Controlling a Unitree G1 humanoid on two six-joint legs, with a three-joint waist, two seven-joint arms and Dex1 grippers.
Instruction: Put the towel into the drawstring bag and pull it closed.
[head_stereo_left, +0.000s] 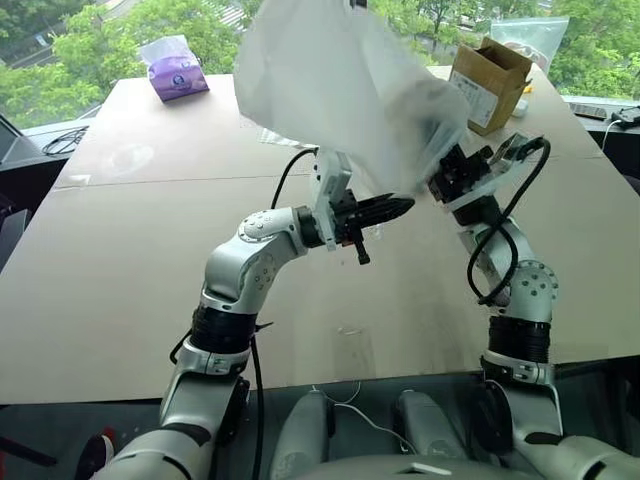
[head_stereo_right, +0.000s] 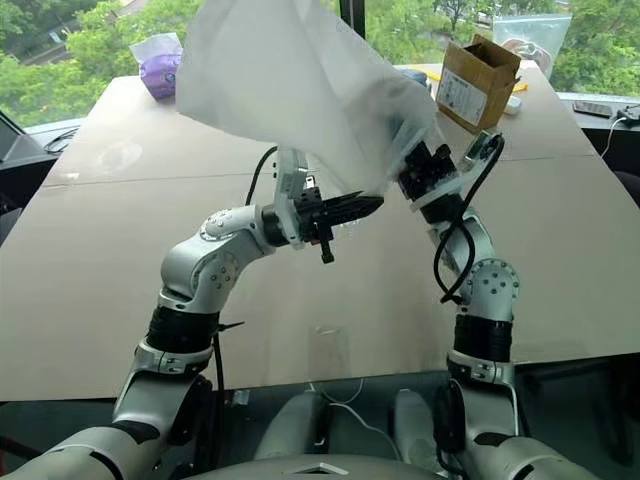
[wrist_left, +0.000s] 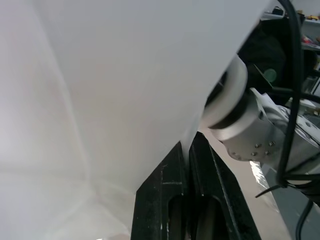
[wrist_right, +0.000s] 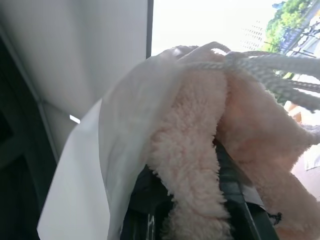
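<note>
1. My left gripper (head_stereo_left: 400, 208) points sideways toward my right arm, its two black fingers (wrist_left: 172, 200) pressed together. In the left wrist view the lower edge of the bag (head_stereo_left: 330, 90) runs down between them, so they are pinching the fabric.
2. My right gripper (head_stereo_left: 440, 180) is raised and tilted up, its tips buried in the bag's corner. Its jaws stand narrow, clamped on the towel (wrist_right: 195, 150) together with the bag's mouth.
3. The bag hangs in the air above the table (head_stereo_left: 120, 260), spread wide between my two grippers and billowing up toward the window.
4. In the right wrist view the towel is fluffy and pale, bunched over my fingers, with the thin bag fabric wrapped beside it and the white cords (wrist_right: 270, 65) lying across its top.
5. I cannot tell how much of the towel sits inside the bag.
6. On the table's far side stand a cardboard box (head_stereo_left: 488, 82) and a purple pack (head_stereo_left: 176, 72), well apart from my arms.
</note>
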